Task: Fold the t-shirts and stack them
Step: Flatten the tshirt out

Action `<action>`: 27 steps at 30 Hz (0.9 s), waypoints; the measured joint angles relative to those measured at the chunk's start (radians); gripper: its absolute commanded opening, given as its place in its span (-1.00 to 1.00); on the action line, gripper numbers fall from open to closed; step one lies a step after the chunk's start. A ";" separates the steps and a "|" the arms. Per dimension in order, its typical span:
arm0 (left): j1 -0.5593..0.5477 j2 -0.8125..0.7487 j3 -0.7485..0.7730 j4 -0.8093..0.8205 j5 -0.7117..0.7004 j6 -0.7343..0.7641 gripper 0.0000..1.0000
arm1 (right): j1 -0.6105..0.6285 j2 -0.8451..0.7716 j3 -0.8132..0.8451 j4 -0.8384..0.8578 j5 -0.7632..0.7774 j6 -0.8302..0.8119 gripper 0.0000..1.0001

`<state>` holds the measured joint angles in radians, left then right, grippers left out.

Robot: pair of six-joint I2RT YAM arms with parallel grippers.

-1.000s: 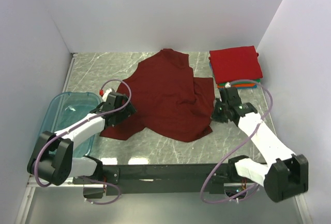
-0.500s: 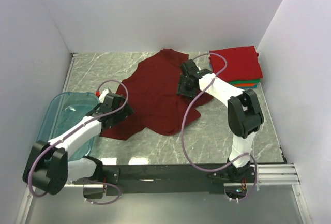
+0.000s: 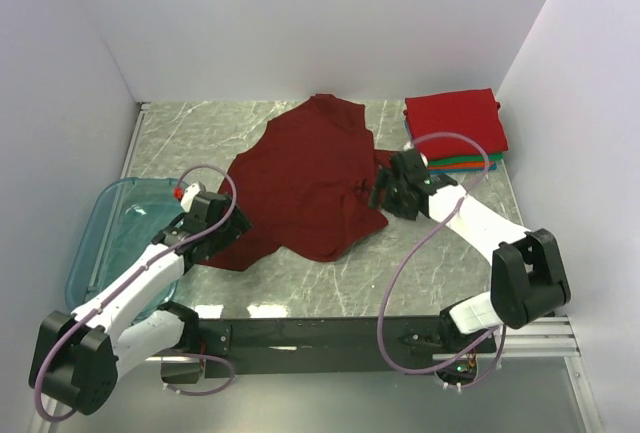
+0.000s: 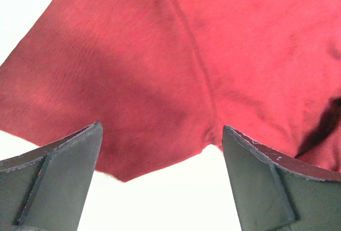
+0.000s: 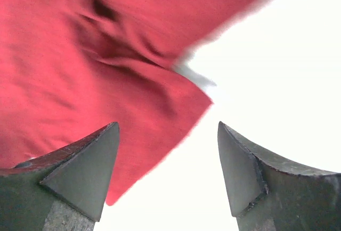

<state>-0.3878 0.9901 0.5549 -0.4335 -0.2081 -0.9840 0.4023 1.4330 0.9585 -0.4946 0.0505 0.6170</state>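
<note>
One maroon shirt (image 3: 310, 178) lies spread and unfolded on the counter (image 3: 440, 263). Both sets of jaws stand at its edges. The left jaws are at its near left corner and the right jaws at its right edge.

The left jaws are released and spread wide, with nothing between them. In the left wrist view the shirt's hem runs just ahead of their tips, with a seam running away from the gap. Bare counter shows in the gap itself. One teal bin (image 3: 95, 243) sits on their outer side, away from the shirt and close along the left arm (image 3: 140, 278).

The right jaws are also released and hold nothing. In the right wrist view a rumpled corner of the shirt lies ahead of them on the left finger's side. Bare counter lies ahead on the other side.

One stack of folded shirts (image 3: 458, 133) lies just beside the right jaws, on the side away from the maroon shirt. It has a red shirt on top, and thin green and orange edges show under it. How many more are in the stack cannot be told.

Between the two sets of jaws, a strip of bare counter runs along the shirt's near edge. More bare counter lies beyond the left jaws toward the far left corner. Walls close in the left, far and right sides, and the stack lies near the right wall.
</note>
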 measured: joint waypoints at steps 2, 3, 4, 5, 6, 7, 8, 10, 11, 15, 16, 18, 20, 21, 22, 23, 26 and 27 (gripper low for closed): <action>0.000 -0.015 -0.018 -0.013 0.000 -0.008 0.99 | -0.029 -0.014 -0.074 0.026 -0.020 0.008 0.42; 0.000 -0.018 -0.025 -0.019 0.000 -0.010 0.99 | -0.045 -0.015 -0.112 0.040 -0.036 0.012 0.37; -0.001 -0.019 -0.029 -0.025 0.001 -0.015 0.99 | -0.062 -0.014 -0.145 0.050 -0.053 0.018 0.33; -0.002 -0.019 -0.032 -0.027 0.001 -0.019 0.99 | -0.076 -0.013 -0.173 0.061 -0.068 0.023 0.27; -0.002 -0.019 -0.034 -0.028 0.001 -0.024 0.99 | -0.085 -0.011 -0.189 0.068 -0.078 0.027 0.25; -0.003 -0.019 -0.036 -0.028 0.001 -0.028 0.99 | -0.096 -0.006 -0.202 0.079 -0.087 0.035 0.23; -0.004 -0.017 -0.037 -0.027 0.001 -0.029 0.99 | -0.103 -0.001 -0.209 0.095 -0.097 0.043 0.22; -0.005 -0.010 -0.040 -0.026 0.000 -0.032 0.99 | -0.105 0.012 -0.213 0.136 -0.121 0.058 0.21; -0.005 -0.001 -0.042 -0.026 0.000 -0.032 0.99 | -0.106 0.019 -0.213 0.159 -0.133 0.067 0.20; -0.005 0.040 -0.044 -0.019 0.000 -0.033 0.99 | -0.107 0.039 -0.222 0.249 -0.175 0.106 0.15; -0.005 0.047 -0.044 -0.018 0.000 -0.033 0.99 | -0.107 0.042 -0.229 0.269 -0.183 0.115 0.10; -0.005 0.062 -0.044 -0.014 0.000 -0.033 0.99 | -0.108 0.054 -0.235 0.286 -0.198 0.129 0.04; -0.005 0.071 -0.044 -0.011 0.000 -0.032 0.99 | -0.108 0.068 -0.243 0.306 -0.207 0.136 -0.16; -0.005 0.071 -0.044 -0.011 0.000 -0.032 0.99 | -0.108 0.074 -0.247 0.312 -0.211 0.143 -0.29; -0.005 0.071 -0.044 -0.010 -0.001 -0.032 0.99 | -0.108 0.077 -0.252 0.317 -0.214 0.147 -0.40; -0.005 0.071 -0.044 -0.006 -0.001 -0.032 0.99 | -0.108 0.078 -0.257 0.321 -0.216 0.151 -0.56; -0.005 0.072 -0.044 0.003 -0.001 -0.032 0.99 | -0.108 0.076 -0.262 0.315 -0.209 0.154 -0.62; -0.005 0.072 -0.044 0.005 -0.001 -0.032 0.99 | -0.108 0.073 -0.263 0.309 -0.204 0.155 -0.62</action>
<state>-0.3927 1.0626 0.5106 -0.4290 -0.2089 -1.0157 0.2939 1.5059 0.6952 -0.1856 -0.1539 0.7719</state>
